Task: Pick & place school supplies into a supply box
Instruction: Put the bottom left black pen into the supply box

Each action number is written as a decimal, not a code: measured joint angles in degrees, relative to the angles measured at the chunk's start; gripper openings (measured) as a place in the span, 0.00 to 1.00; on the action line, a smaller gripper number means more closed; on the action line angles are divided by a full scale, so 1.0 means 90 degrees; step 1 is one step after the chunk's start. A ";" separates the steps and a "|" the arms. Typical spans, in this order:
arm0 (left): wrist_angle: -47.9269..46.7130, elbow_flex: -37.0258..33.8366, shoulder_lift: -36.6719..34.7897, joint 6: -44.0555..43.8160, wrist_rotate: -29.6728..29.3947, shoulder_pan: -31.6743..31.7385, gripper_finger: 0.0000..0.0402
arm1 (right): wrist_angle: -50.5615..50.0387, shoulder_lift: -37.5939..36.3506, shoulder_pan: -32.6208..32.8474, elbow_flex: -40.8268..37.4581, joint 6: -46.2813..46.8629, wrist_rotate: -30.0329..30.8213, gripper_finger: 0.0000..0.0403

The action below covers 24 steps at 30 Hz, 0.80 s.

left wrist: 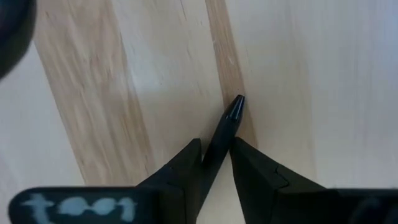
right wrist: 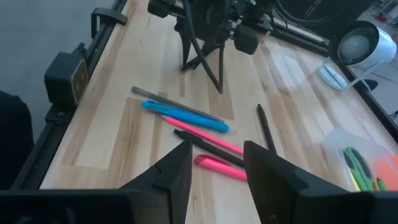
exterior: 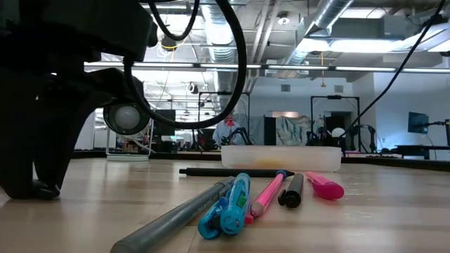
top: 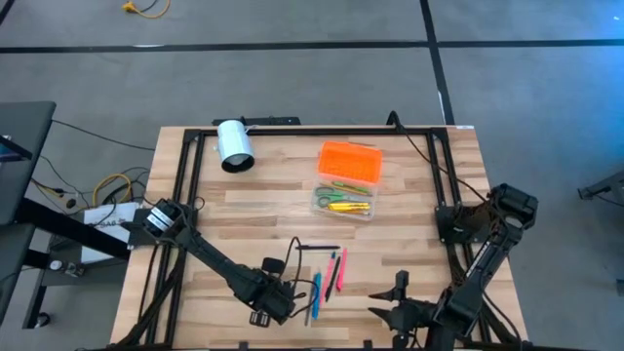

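The left tool [top: 274,295] is down at the near edge of the counter [top: 263,195], and its wrist view shows the fingers [left wrist: 180,171] part open around a black pen [left wrist: 225,127] whose tip points out past them at the wood. So the step in hand looks like a pick: one pen is between the fingers but not yet gripped.

The supply box [top: 347,181] sits at the far middle of the counter, its orange lid [top: 351,161] swung back, with green-handled scissors [top: 340,202] and some yellow supplies already inside the clear body. Loose pens wait near the front: a grey one [right wrist: 165,98], a blue one [top: 317,290], two pink ones [top: 339,273] and a long black one [top: 318,248] lying crosswise just beyond.

The right tool [top: 400,304] hangs at the near right, fingers apart and holding nothing, aimed toward the loose pens.

Next, I judge, the left arm must grip, lift, carry the pen to the box, line it up lengthwise and release it.
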 joint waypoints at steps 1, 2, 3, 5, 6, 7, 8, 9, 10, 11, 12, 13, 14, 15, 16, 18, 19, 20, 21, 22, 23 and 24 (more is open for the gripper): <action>-0.0002 0.0000 -0.0005 0.0050 0.0013 0.0002 0.20 | 0.0000 0.0000 -0.0024 0.0000 -0.0002 0.0000 0.34; -0.0003 0.0000 -0.0004 0.0092 0.0018 0.0004 0.20 | 0.0000 0.0000 -0.0032 0.0000 0.0001 -0.0002 0.34; 0.0001 -0.0002 -0.0002 0.0123 0.0019 0.0014 0.20 | 0.0000 0.0000 -0.0032 0.0000 -0.0002 -0.0002 0.34; 0.0025 -0.0006 -0.0002 0.0177 0.0060 0.0049 0.18 | 0.0000 0.0000 -0.0032 0.0000 -0.0002 -0.0002 0.34; 0.0043 -0.0007 -0.0002 0.0215 0.0079 0.0068 0.17 | 0.0000 0.0000 -0.0032 0.0000 -0.0002 -0.0002 0.34; 0.0069 -0.0010 -0.0002 0.0251 0.0093 0.0080 0.14 | 0.0000 0.0000 -0.0032 0.0000 -0.0002 -0.0002 0.34; 0.0098 -0.0012 -0.0002 0.0297 0.0106 0.0088 0.11 | 0.0000 0.0000 -0.0032 0.0000 -0.0002 -0.0001 0.34; 0.0116 -0.0012 -0.0002 0.0366 0.0107 0.0090 0.08 | 0.0000 0.0000 -0.0030 0.0000 -0.0002 -0.0002 0.33; 0.0126 -0.0012 -0.0002 0.0422 0.0093 0.0090 0.05 | 0.0000 0.0000 -0.0030 0.0000 -0.0002 -0.0002 0.33; 0.0150 -0.0015 -0.0003 0.0444 0.0055 0.0090 0.03 | 0.0000 0.0000 -0.0031 0.0000 -0.0002 -0.0002 0.33; 0.0176 -0.0019 -0.0003 0.0445 -0.0025 0.0090 0.03 | 0.0000 0.0000 -0.0030 0.0000 -0.0002 -0.0002 0.33; 0.0195 -0.0019 -0.0002 0.0439 -0.0133 0.0086 0.04 | 0.0000 0.0000 -0.0030 0.0000 -0.0002 -0.0002 0.33; 0.0205 -0.0019 -0.0002 0.0431 -0.0251 0.0076 0.05 | 0.0000 0.0000 -0.0030 0.0000 -0.0002 -0.0004 0.33; 0.0213 -0.0022 -0.0002 0.0424 -0.0393 0.0059 0.05 | 0.0000 0.0000 -0.0032 0.0000 -0.0002 -0.0003 0.33; 0.0219 -0.0022 -0.0002 0.0415 -0.0522 0.0031 0.05 | 0.0000 0.0000 -0.0032 0.0000 -0.0002 -0.0003 0.33; 0.0226 -0.0022 -0.0002 0.0411 -0.0738 -0.0046 0.04 | -0.0002 0.0000 -0.0030 0.0000 -0.0003 -0.0005 0.33; 0.0230 -0.0022 -0.0002 0.0411 -0.0864 -0.0088 0.03 | -0.0002 0.0000 -0.0030 0.0000 -0.0004 -0.0005 0.33; 0.0232 -0.0022 0.0000 0.0411 -0.0998 -0.0129 0.02 | -0.0001 0.0000 -0.0030 0.0000 -0.0002 -0.0005 0.33; 0.0238 -0.0022 0.0002 0.0409 -0.1140 -0.0176 0.02 | -0.0002 0.0000 -0.0030 0.0000 -0.0004 -0.0005 0.33; 0.0238 -0.0023 0.0003 0.0402 -0.1292 -0.0232 0.02 | -0.0002 0.0000 -0.0032 0.0000 -0.0004 -0.0005 0.33; 0.0238 -0.0023 0.0004 0.0398 -0.1461 -0.0291 0.02 | -0.0001 0.0000 -0.0032 0.0000 -0.0004 -0.0005 0.33; 0.0239 -0.0024 0.0011 0.0392 -0.1631 -0.0349 0.02 | -0.0002 0.0000 -0.0034 0.0000 -0.0004 -0.0005 0.33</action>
